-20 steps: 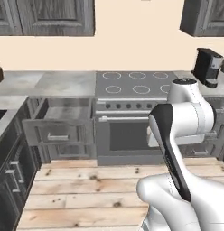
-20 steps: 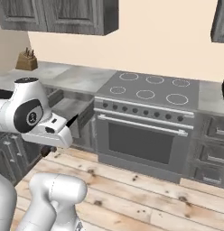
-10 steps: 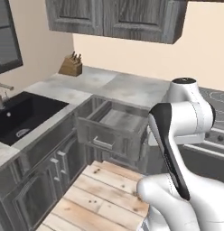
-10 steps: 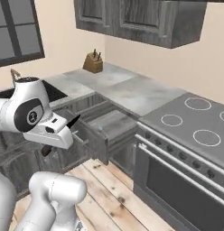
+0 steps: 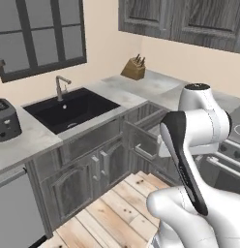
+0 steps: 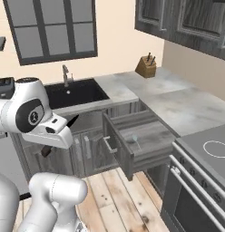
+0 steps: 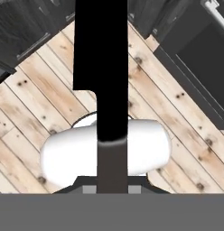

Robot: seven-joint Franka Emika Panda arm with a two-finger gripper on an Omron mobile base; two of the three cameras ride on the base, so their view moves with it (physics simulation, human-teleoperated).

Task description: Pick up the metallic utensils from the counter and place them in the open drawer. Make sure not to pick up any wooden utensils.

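My gripper [image 6: 56,135] is shut on the metallic knife [image 6: 69,122], a slim all-dark blade that sticks out up and to the right of the hand, its black handle below. In the hand view the knife [image 7: 101,58] runs straight up from my gripper [image 7: 112,173] over the plank floor. The open drawer [image 6: 125,156] stands pulled out of the corner cabinets, to the right of the hand, and a small thin silvery thing lies on its pale floor. The same drawer [image 5: 141,140] is partly hidden by the arm. The counter is in view; the wooden utensils are out of view.
A black sink [image 5: 68,109] with a faucet [image 5: 62,86] sits under the window. A knife block [image 6: 146,67] stands in the back corner and a toaster [image 5: 6,121] at the left. The stove [image 6: 209,152] is right of the drawer. Wooden floor [image 5: 112,213] lies in front.
The whole picture has swung as the base turns: the stove has slid off to the right, and the sink and window have come into view. The knife stays in the grip.
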